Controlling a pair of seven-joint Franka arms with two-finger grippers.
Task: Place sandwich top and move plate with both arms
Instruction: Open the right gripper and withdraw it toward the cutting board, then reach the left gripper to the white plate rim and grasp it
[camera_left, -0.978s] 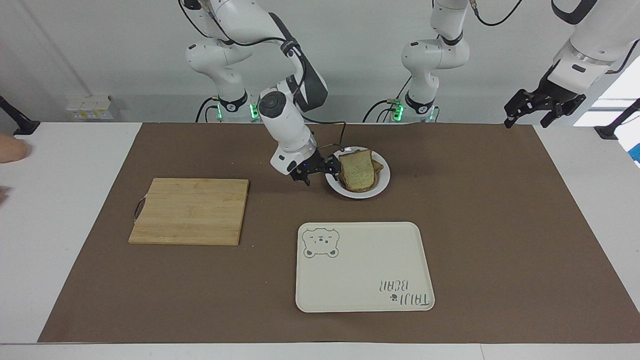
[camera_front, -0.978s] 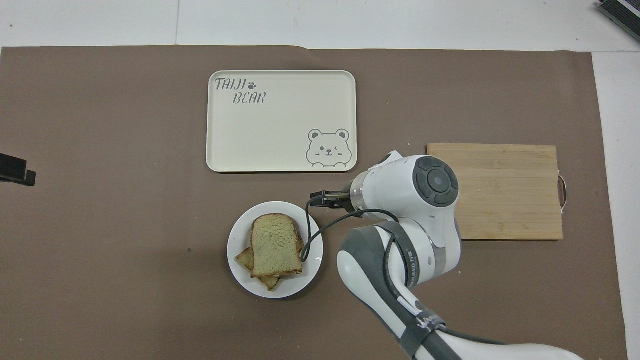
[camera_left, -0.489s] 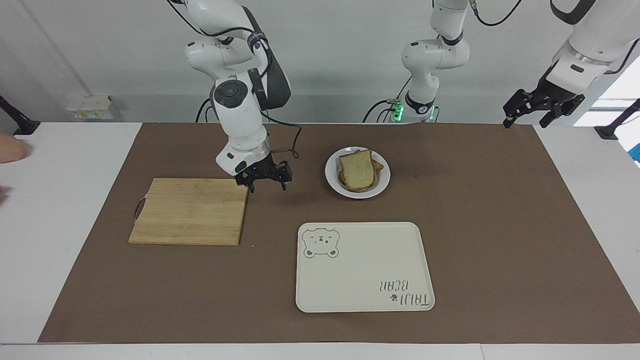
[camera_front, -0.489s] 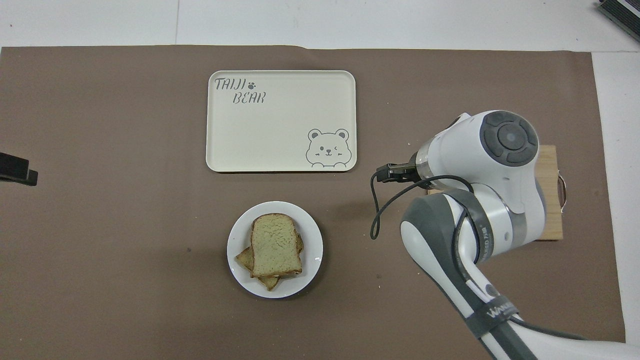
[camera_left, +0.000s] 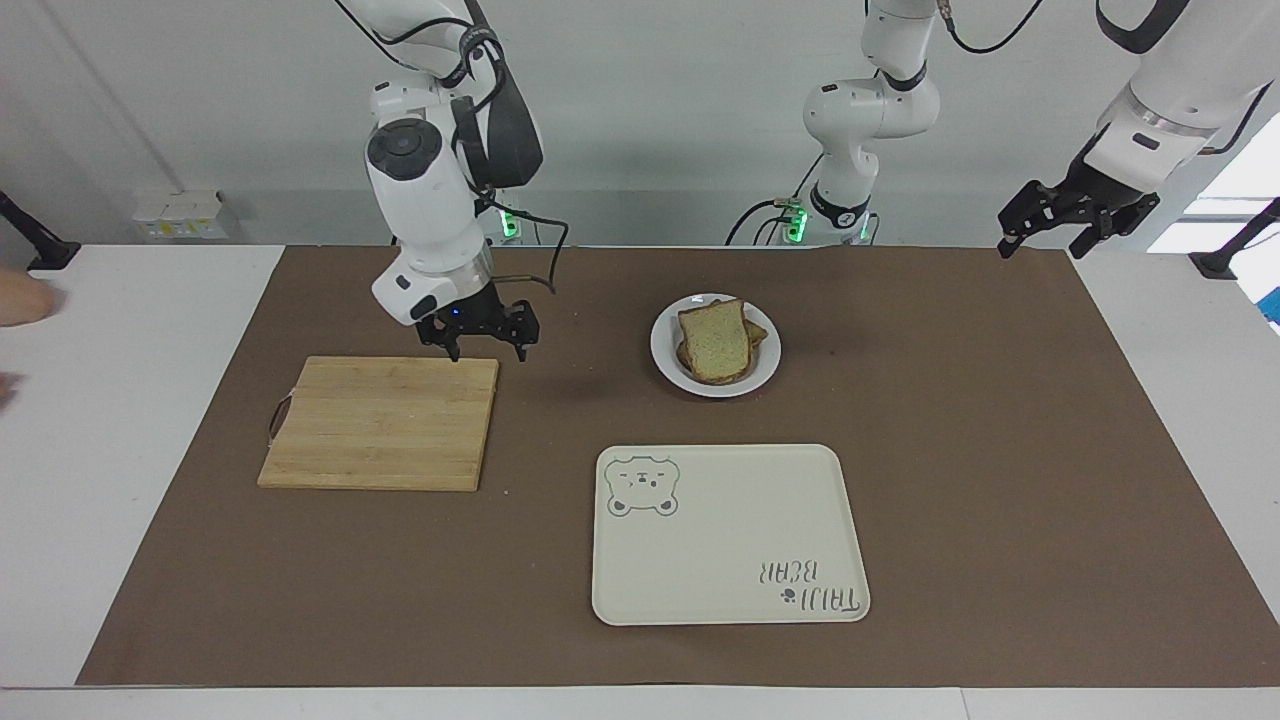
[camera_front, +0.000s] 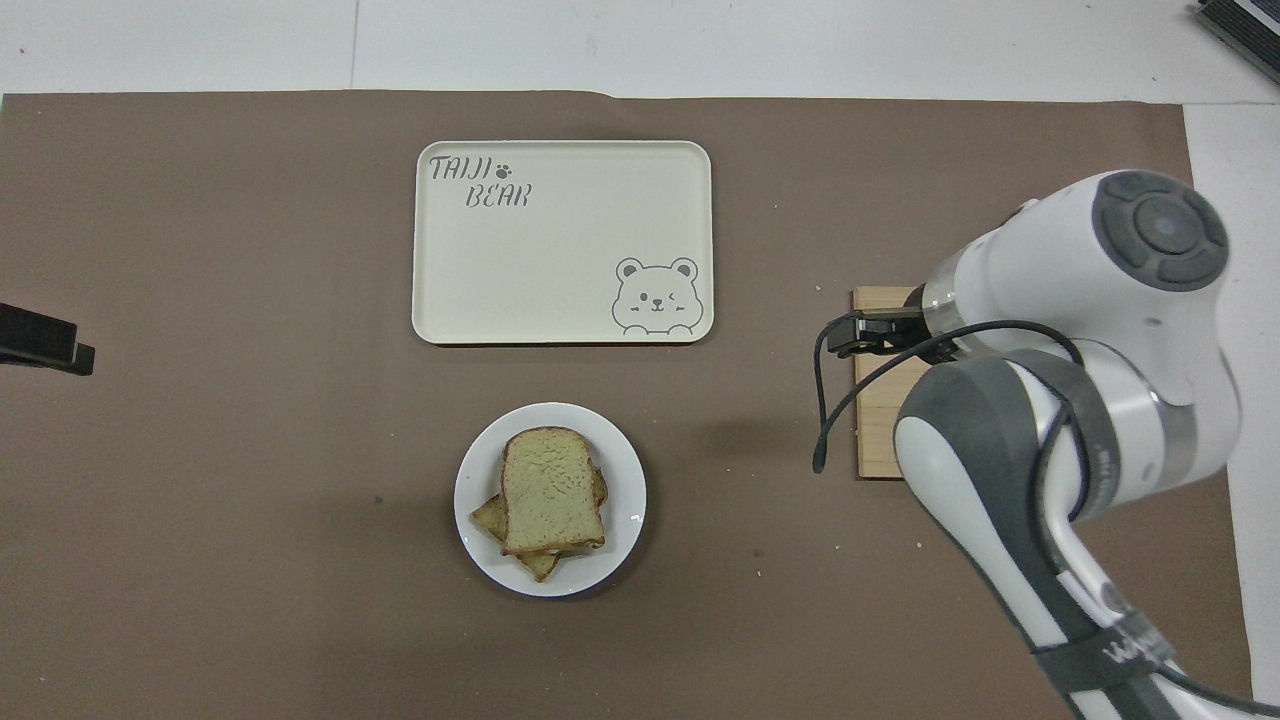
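Observation:
The sandwich top, a pale bread slice with brown crust, lies on a darker slice on the small round white plate. It also shows in the overhead view, as does the plate. My right gripper is open and empty, raised over the cutting board's corner nearest the plate; it shows in the overhead view. My left gripper is open and empty, and waits raised over the mat's edge at the left arm's end; only its tip shows in the overhead view.
A wooden cutting board lies toward the right arm's end, mostly covered by the arm in the overhead view. A cream bear tray lies farther from the robots than the plate. A person's hand is at the table's edge.
My right gripper has left the plate and swung up toward the cutting board, empty. The sandwich top stays on the stack. The left gripper has barely moved.

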